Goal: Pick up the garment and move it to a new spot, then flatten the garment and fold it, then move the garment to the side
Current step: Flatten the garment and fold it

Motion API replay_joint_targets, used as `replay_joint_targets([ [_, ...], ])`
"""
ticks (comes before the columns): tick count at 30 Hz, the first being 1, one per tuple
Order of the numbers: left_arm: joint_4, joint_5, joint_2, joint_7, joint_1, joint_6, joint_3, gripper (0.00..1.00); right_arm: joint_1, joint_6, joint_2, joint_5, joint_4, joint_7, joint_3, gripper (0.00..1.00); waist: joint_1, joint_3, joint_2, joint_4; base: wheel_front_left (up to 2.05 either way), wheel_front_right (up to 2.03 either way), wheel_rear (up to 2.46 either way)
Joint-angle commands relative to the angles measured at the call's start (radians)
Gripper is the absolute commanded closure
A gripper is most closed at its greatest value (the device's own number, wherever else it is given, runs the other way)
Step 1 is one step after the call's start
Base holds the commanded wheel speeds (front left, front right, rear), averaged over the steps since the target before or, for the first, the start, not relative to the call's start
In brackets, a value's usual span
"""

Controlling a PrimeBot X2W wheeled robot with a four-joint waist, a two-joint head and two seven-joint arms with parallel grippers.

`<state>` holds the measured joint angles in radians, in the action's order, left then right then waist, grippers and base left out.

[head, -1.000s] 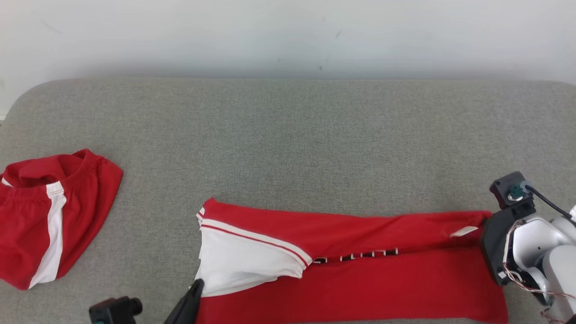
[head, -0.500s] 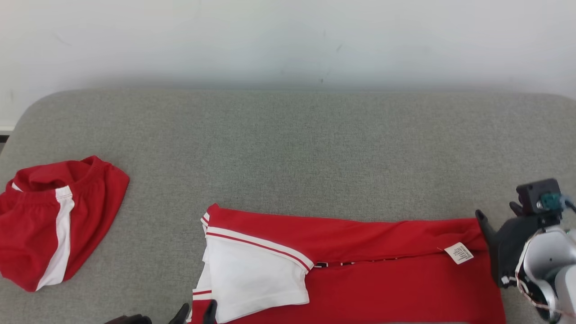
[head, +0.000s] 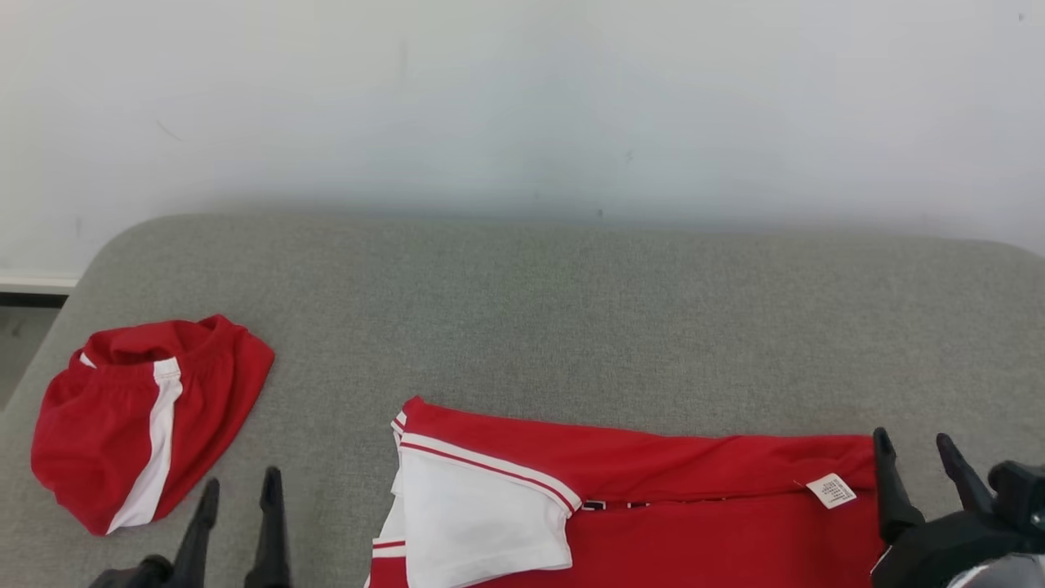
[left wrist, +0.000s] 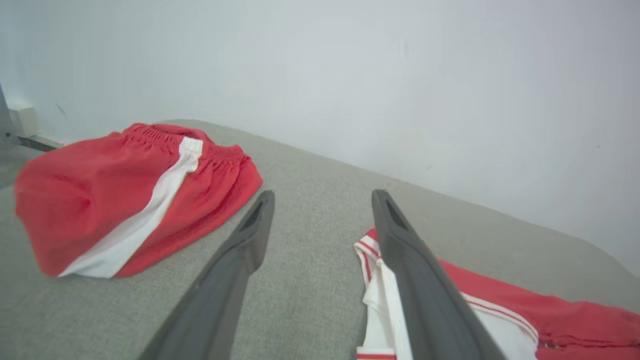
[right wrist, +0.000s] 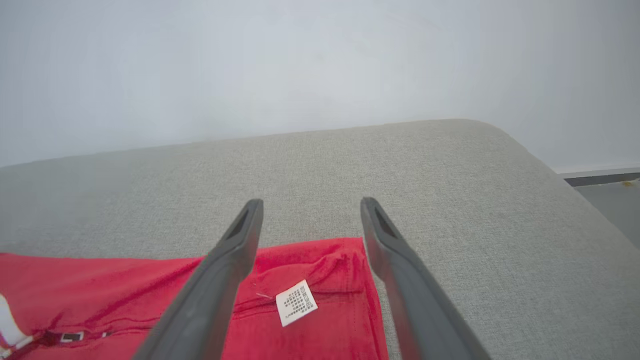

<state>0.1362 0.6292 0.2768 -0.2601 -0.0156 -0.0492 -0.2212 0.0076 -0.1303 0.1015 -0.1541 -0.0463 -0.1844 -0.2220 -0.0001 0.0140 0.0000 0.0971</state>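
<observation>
lying flat at the bottom centre of the head view, the red and white garment (head: 694, 457) runs off the lower frame edge, with a white label (head: 831, 490) near its right edge. left fingers (head: 269, 523), spread and empty, stand at the lower left, between the garment and red shorts (head: 106, 425) that lie near the worktop's (head: 571, 310) rounded left edge. right fingers (head: 888, 482), spread and empty, sit at the garment's right edge. bare grey worktop stretches across the middle of the frame up to the pale wall (head: 522, 98).
</observation>
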Motion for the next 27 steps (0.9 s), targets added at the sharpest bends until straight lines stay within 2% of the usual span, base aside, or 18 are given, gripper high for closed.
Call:
replay_joint_targets([
  [1, -0.007, -0.017, -0.013, -0.006, -0.009, 0.008, 0.018, 0.00, 0.011, -0.001, -0.009, -0.010, 0.002, 0.020, -0.006, 0.00, 0.0001, 0.020, 0.0000, 0.008, 0.00, 0.00, 0.00],
  [8, -0.043, -0.182, -0.110, -0.005, -0.081, 0.096, 0.187, 0.00, 0.057, -0.001, -0.047, -0.052, -0.050, 0.181, 0.009, 0.00, 0.0001, 0.049, 0.0000, -0.013, 0.00, 0.00, 0.00],
  [15, 0.016, -0.289, -0.147, -0.005, -0.123, 0.150, 0.225, 0.00, 0.079, -0.001, -0.050, -0.036, -0.118, 0.215, 0.047, 0.00, 0.0001, 0.064, 0.0000, -0.038, 0.00, 0.00, 0.00],
  [18, 0.025, -0.311, -0.160, -0.005, -0.118, 0.163, 0.236, 0.00, 0.072, -0.001, -0.051, -0.035, -0.139, 0.199, 0.028, 0.00, 0.0001, 0.062, 0.0000, -0.042, 0.00, 0.00, 0.00],
  [24, 0.027, -0.330, -0.178, -0.005, -0.103, 0.175, 0.230, 0.00, -0.062, -0.001, -0.051, 0.046, -0.232, 0.031, -0.067, 0.00, 0.0001, 0.041, 0.0000, -0.043, 0.00, 0.00, 0.00],
  [27, 0.028, -0.336, -0.180, -0.005, -0.090, 0.179, 0.218, 0.00, -0.144, -0.001, -0.052, 0.094, -0.323, -0.052, -0.133, 0.00, 0.0001, 0.026, 0.0000, -0.031, 0.00, 0.00, 0.00],
])
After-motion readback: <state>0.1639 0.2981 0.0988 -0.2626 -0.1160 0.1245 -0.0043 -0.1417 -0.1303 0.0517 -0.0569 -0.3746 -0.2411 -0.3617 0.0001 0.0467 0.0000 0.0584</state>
